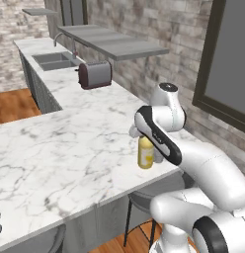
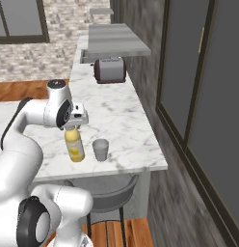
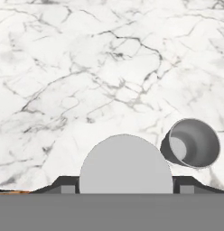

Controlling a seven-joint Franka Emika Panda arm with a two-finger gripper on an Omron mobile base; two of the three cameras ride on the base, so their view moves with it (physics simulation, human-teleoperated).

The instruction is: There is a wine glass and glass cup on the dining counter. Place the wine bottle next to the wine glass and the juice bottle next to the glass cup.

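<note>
**Setting the juice bottle beside the glass cup**

Taking the glass cup [image 2: 100,149] as landmark: it stands upright near the front edge of the dining desk [image 1: 60,148], above a grey stool [image 2: 109,195]. Just beside the cup, on its left in the right base view, stands the juice bottle [image 2: 74,144], yellow and upright, with its base seemingly on or very close to the marble. The two are near one another but apart. The claw [image 2: 73,123] sits over the bottle's cap, its fingers on either side of the neck; in the hand view the round grey cap [image 3: 125,164] lies between the dark finger tips [image 3: 63,186], so the claw appears closed on the bottle, though actual contact at the pads is hidden.

The step in hand is judged to be the release of the bottle. To do it well, the bottle's base should be flat on the marble before the fingers part; they should open evenly, and the hand should rise straight up so as not to tip the bottle toward the cup.

Farther from the cup, on the worktop against the brick wall, stand a toaster [image 1: 95,74] and, beyond it, a sink [image 1: 53,60].
</note>
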